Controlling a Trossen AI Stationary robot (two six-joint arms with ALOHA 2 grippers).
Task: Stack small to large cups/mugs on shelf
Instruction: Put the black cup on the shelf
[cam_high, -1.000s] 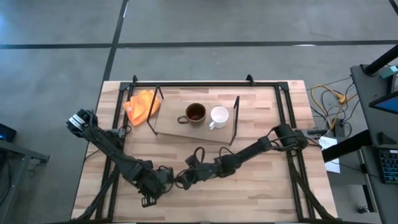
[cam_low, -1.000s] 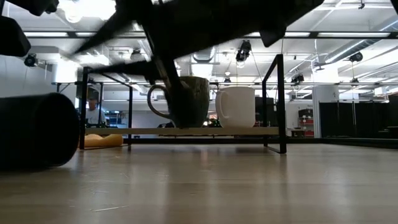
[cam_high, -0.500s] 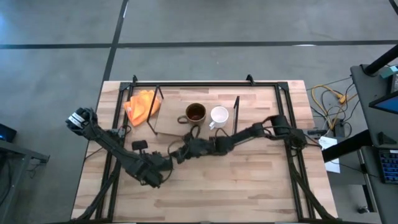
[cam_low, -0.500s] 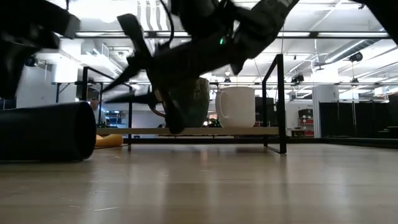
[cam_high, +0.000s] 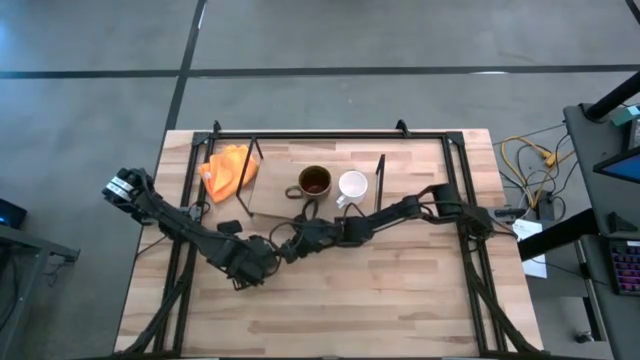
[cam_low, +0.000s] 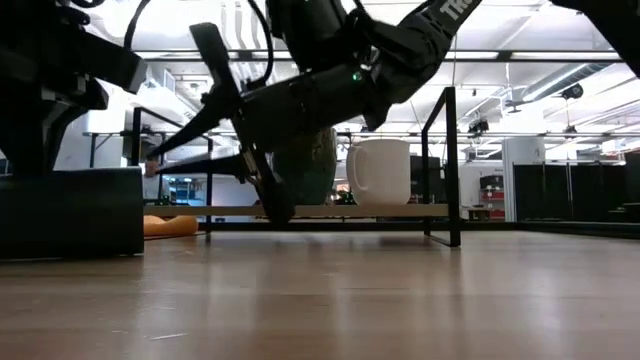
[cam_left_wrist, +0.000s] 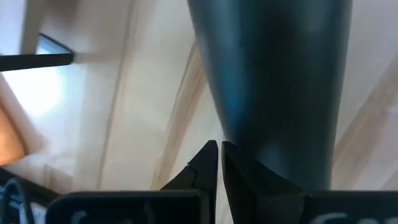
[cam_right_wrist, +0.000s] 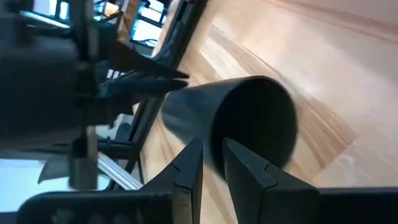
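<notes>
The dark grey mug (cam_right_wrist: 249, 118) lies on its side on the table near the left end, its mouth turned toward my right gripper. It also shows in the low view (cam_low: 70, 210). My left gripper (cam_left_wrist: 217, 152) is shut and sits right beside the dark mug (cam_left_wrist: 273, 81). My right gripper (cam_right_wrist: 212, 152), open by a narrow gap, hovers a little in front of the mug's mouth, just near of the shelf (cam_high: 270, 200). The brown mug (cam_high: 314, 181) and the white mug (cam_high: 352, 185) stand upright side by side on the shelf board. My left gripper lies with the outer side of one shut finger (cam_left_wrist: 239, 177) along the dark mug's side wall (cam_left_wrist: 249, 140). Nothing shows between the fingertips. The mug rests on its side on the table.
An orange cloth (cam_high: 228, 168) lies on the table off the shelf's left end. The shelf's black wire end frames (cam_low: 447, 160) stand up at both ends. The right arm (cam_high: 400, 212) stretches across the table just near of the shelf. Bare tabletop (cam_high: 400, 300) fills the near right.
Both grippers have moved from the near middle of the table toward the far edge, and the right one now sits just near of the shelf. The dark mug has turned on the table, from showing a rounded end to lying side-on in the low view.
</notes>
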